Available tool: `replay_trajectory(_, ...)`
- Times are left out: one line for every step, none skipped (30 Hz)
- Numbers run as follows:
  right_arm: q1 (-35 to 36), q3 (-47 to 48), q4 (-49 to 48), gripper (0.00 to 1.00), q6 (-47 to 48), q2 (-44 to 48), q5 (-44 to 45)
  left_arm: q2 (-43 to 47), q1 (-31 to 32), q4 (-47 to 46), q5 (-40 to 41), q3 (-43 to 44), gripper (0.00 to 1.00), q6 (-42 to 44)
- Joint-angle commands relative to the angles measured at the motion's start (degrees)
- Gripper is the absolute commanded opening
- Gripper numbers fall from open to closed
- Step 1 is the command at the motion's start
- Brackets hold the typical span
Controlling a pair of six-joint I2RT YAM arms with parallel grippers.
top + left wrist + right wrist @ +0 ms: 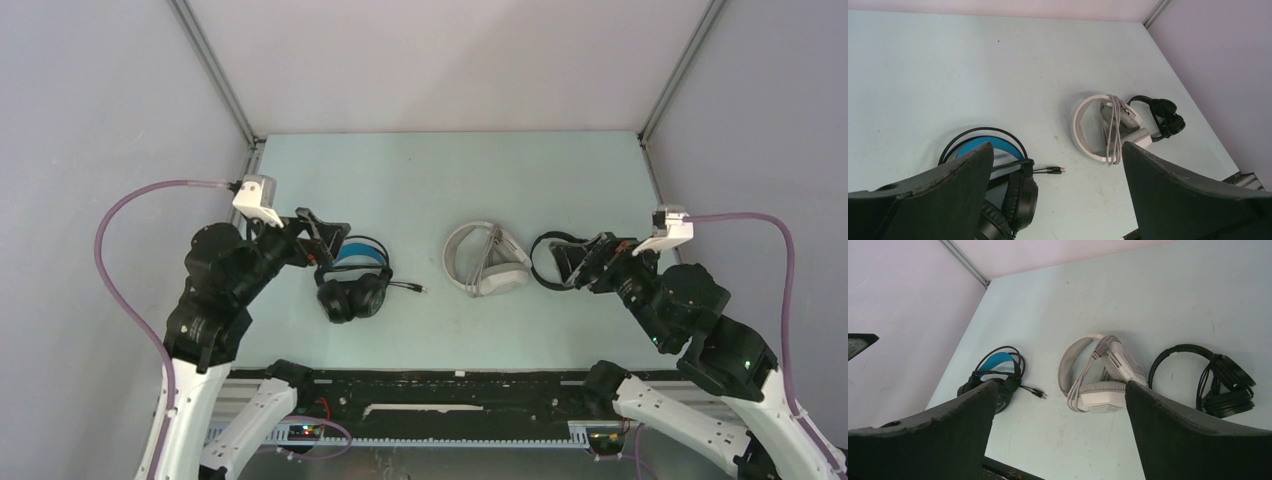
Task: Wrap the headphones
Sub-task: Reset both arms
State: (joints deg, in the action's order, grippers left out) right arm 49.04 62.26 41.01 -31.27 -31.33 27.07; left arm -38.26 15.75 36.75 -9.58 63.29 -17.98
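Observation:
Three headphones lie in a row on the pale table. The black pair with a blue headband point(352, 280) is at the left, its cable wound round it and its plug end point(415, 288) sticking out to the right. The white-grey pair point(486, 259) is in the middle with its cable wrapped round it. The smaller all-black pair point(553, 256) is at the right, cable wound on it point(1224, 385). My left gripper point(325, 240) is open, held above the blue pair. My right gripper point(580, 262) is open, held above the black pair. Both are empty.
Grey walls with metal corner posts point(215, 70) close in the table on three sides. A black rail point(430, 385) with the arm bases runs along the near edge. The far half of the table point(440, 170) is bare.

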Motion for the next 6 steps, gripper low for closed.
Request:
replay_trajectory(0.0,1.1,0.0,1.0,1.3,1.5,2.9,1.9,0.2,-2.9,1.2,-1.1,1.0,-1.2)
replay_trajectory(0.0,1.1,0.3,1.0,1.5,1.5,3.4,2.0,0.2,-3.0,1.4,-1.2,1.0,-1.2)
replay_trajectory(0.1,1.1,0.5,0.99,1.5,1.5,3.8,2.1,0.2,-3.1,1.6,-1.3,1.0,-1.1)
replay_trajectory(0.1,1.1,0.7,0.99,1.4,1.4,4.0,2.3,0.2,-3.3,1.7,-1.5,1.0,-1.1)
replay_trajectory(0.1,1.1,0.7,0.99,1.4,1.5,3.9,2.4,0.2,-3.7,1.7,-1.7,1.0,-1.2)
replay_trajectory(0.1,1.0,0.5,0.99,1.2,1.7,3.8,2.5,0.2,-4.3,1.7,-2.0,1.0,-1.5)
